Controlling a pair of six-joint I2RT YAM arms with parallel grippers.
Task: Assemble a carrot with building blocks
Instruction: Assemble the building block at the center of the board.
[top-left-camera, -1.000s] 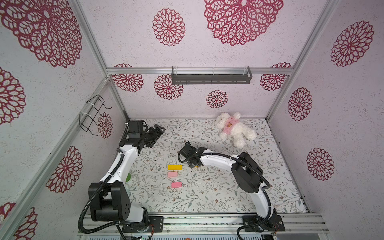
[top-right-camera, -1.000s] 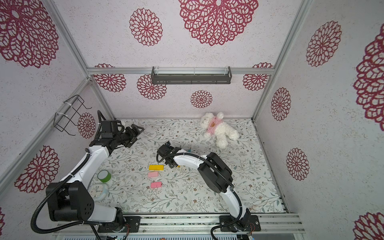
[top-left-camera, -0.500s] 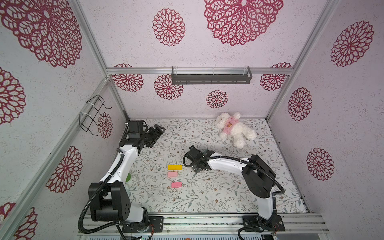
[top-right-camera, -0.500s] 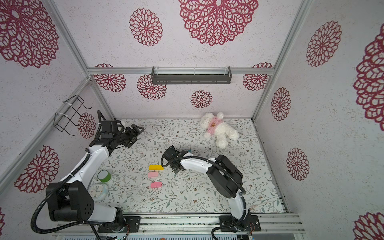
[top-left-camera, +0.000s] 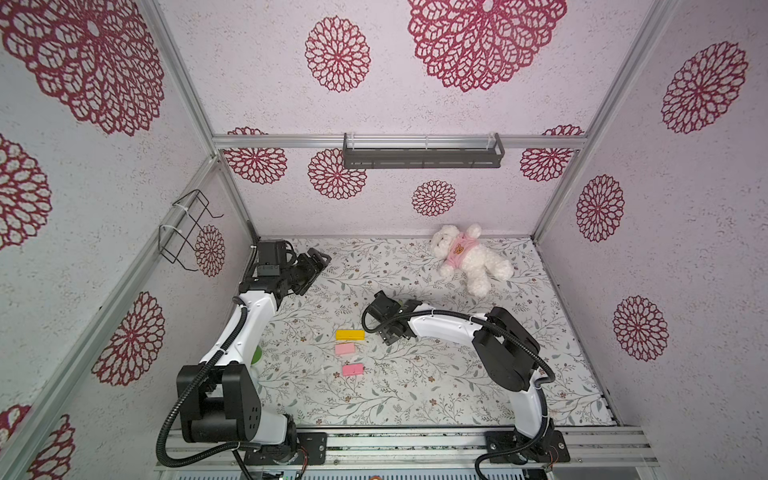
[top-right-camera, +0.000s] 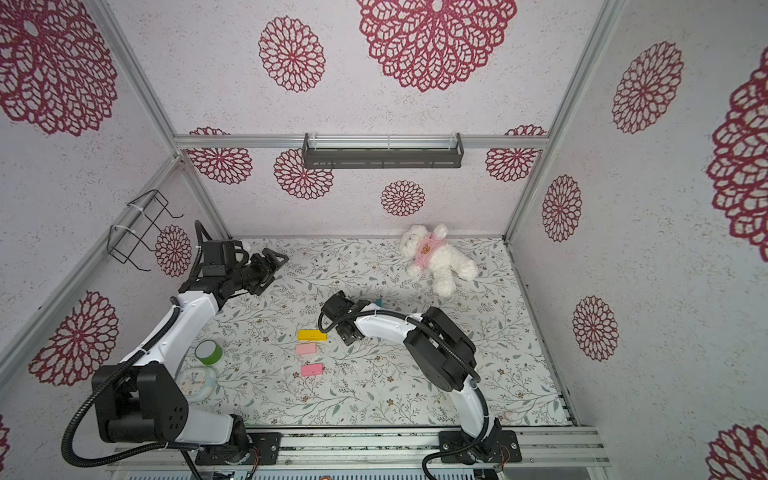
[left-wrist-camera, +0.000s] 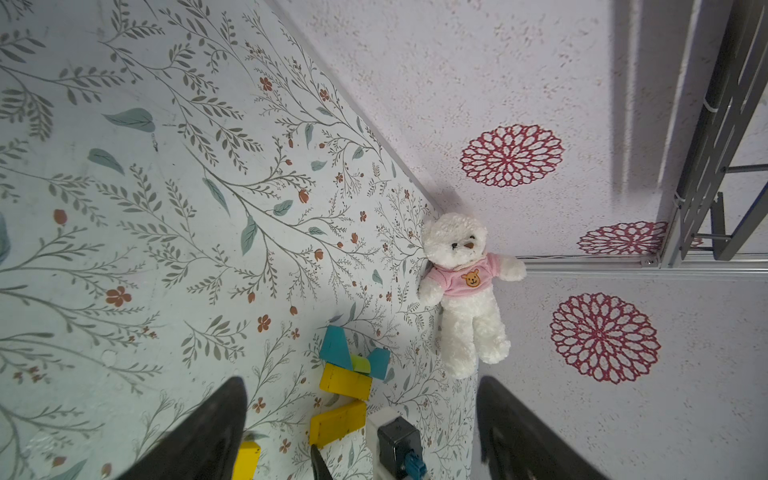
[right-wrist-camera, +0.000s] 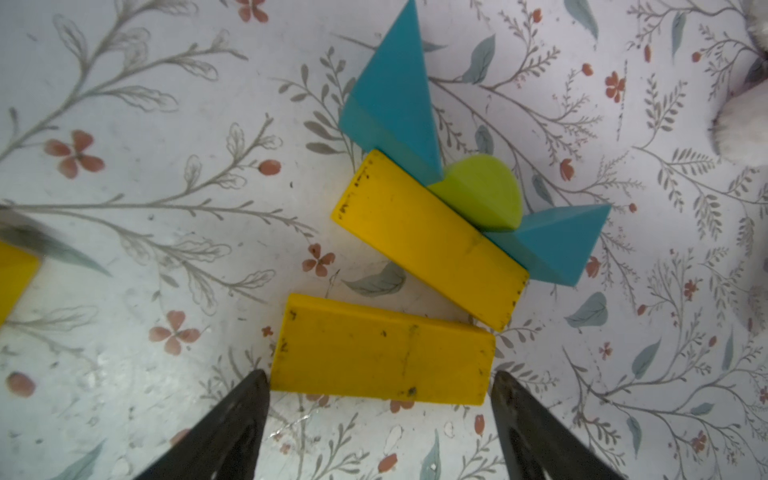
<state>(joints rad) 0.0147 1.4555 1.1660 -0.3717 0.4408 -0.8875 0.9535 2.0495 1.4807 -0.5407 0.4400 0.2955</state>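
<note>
The right jaws are open wide and hold nothing. A flat yellow bar block (right-wrist-camera: 382, 353) lies on the flowery table (top-left-camera: 415, 395) between the two tips. The tips sit just beside its short ends; I cannot tell if they touch it. Past it lies a second yellow bar (right-wrist-camera: 430, 239), tilted, close to the first at one corner only. Against its far side sit a teal triangle block (right-wrist-camera: 390, 91), a lime-green half-round piece (right-wrist-camera: 482, 191) and another teal triangle (right-wrist-camera: 561, 241). That is the carrot (left-wrist-camera: 345, 380) so far. Seen from above, from these jaws a third yellow bar (top-left-camera: 350, 335) lies at 9 o'clock, one pink block (top-left-camera: 345, 348) and another pink block (top-left-camera: 352, 369) near 8 o'clock, and a white plush bear (top-left-camera: 465, 259) near 1 o'clock. The left jaws, at 10 o'clock, are open and empty.
</note>
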